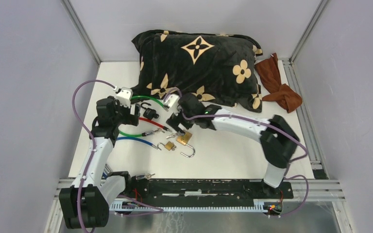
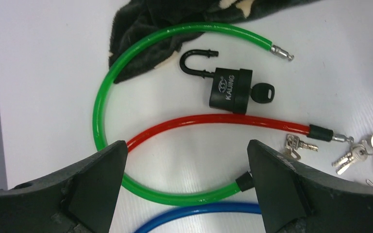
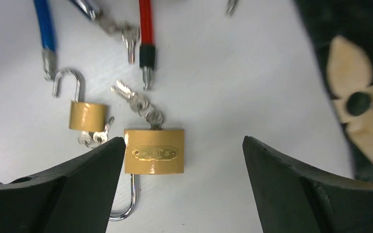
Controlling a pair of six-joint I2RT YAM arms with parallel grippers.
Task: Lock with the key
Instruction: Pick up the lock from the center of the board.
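Our right gripper [image 3: 184,139] and left gripper [image 2: 187,141] hang wide open, empty. We judge locking not yet begun: the large brass padlock [image 3: 154,151] lies beneath, steel shackle [image 3: 134,191] apparently sprung, silver keys [image 3: 141,104] at its base.

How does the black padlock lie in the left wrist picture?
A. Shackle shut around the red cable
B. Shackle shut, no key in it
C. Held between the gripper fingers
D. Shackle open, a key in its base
D: the black padlock lies on the table with its shackle swung open, and a black-headed key sticks out of its base.
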